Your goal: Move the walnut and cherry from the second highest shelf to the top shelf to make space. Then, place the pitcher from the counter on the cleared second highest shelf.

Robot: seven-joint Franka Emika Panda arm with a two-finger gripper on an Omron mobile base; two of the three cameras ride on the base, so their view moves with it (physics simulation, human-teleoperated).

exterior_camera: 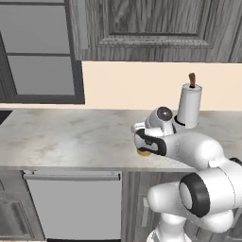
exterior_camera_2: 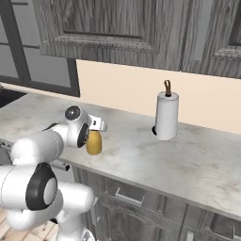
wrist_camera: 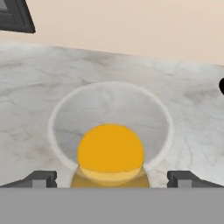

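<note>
Two finger tips are seen spread wide at the bottom of the hand view, one on each side of the pitcher (wrist_camera: 110, 153), so the gripper (wrist_camera: 111, 178) is fully apart with nothing clamped yet. That spacing looks like it's there on purpose: the pitcher's body is fairly fat, and the jaws need all their width to slip around it.

The pitcher is stood upright on the counter (exterior_camera: 71, 137), close to the front edge. In the right base view the pitcher (exterior_camera_2: 94, 142) is tucked right under the hand, with the gripper (exterior_camera_2: 96, 127) positioned just over its top. From the left base view only a sliver of the pitcher (exterior_camera: 143, 151) is shown below the wrist. A pale ring is visible around it in the hand view; what that ring is can't be told.

A paper towel roll (exterior_camera_2: 166, 116) is parked further back toward the wall, well apart from the pitcher, so it shouldn't be bumped.

Judging by this, the pitcher step is being lined up, and a grasp from above seems planned. Slip risk is probably the thing to watch, since the body is smooth and rounded. Nothing of the fridge can be checked here.
</note>
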